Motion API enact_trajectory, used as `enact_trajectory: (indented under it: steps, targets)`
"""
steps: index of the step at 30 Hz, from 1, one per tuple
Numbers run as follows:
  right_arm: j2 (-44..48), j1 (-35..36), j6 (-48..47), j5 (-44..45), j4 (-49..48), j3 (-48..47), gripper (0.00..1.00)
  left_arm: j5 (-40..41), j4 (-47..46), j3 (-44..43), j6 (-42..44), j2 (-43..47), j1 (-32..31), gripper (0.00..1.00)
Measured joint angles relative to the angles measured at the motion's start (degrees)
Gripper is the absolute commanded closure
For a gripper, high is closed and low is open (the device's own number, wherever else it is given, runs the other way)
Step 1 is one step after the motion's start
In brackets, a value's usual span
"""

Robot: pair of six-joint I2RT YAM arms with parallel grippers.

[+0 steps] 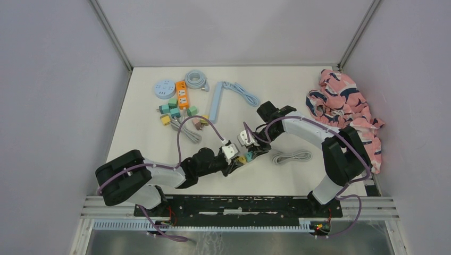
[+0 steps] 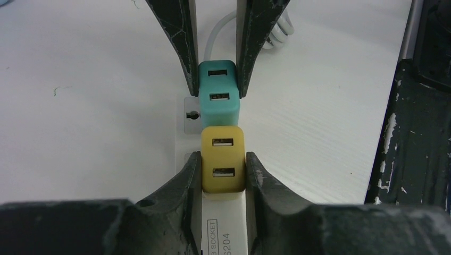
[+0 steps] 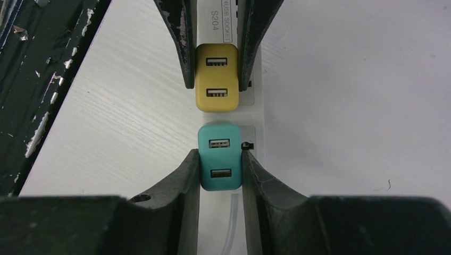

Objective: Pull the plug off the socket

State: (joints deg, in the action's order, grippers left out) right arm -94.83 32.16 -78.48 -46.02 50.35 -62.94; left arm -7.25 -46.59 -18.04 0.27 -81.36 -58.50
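Item: white power strip [image 2: 226, 228], lying on the table [image 1: 143, 133] near its front edge, with the black rail [image 2: 415, 138] close alongside and open tabletop on the other side. Printed: "4USB SOCKET", "S204". Yellow plug [image 3: 216, 85] clenched between the left gripper [image 2: 223, 170] fingers. Teal plug [image 2: 219, 101], adjacent, clamped by the right gripper [image 3: 220, 170]. Both plugs sit on the strip.

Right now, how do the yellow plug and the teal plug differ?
The yellow plug is clamped by the left tool; the teal plug by the right tool. The teal plug sits at the cable end of the white strip, the yellow plug toward its label end. Both sit on it, each showing two USB ports.
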Motion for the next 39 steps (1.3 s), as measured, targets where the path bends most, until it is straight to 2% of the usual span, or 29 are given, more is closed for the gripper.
enact_trajectory:
  steps: [3,4,10,20,30,39]
  targets:
    - [0.0,0.0,0.0,0.1,0.2,-0.1,1.00,0.2,-0.9,0.0,-0.1,-0.5,0.0,0.95]
    - [0.0,0.0,0.0,0.2,0.2,-0.1,1.00,0.2,-1.1,0.0,-0.1,-0.6,0.0,0.97]
    - [0.0,0.1,0.5,0.2,0.2,-0.1,1.00,0.0,-2.4,0.0,-0.1,-1.5,0.0,0.97]
    - [0.2,-0.8,6.4,1.1,-1.1,-0.5,1.00,-0.4,-5.9,0.5,-0.1,-3.3,0.4,0.97]
    - [0.2,-0.6,-1.4,0.4,2.0,-0.5,1.00,-1.5,-8.7,1.3,-0.6,-4.2,1.3,0.97]
    - [0.4,0.5,11.1,2.3,-1.9,-0.8,1.00,-2.4,-10.4,1.7,-1.3,-4.9,1.7,0.97]
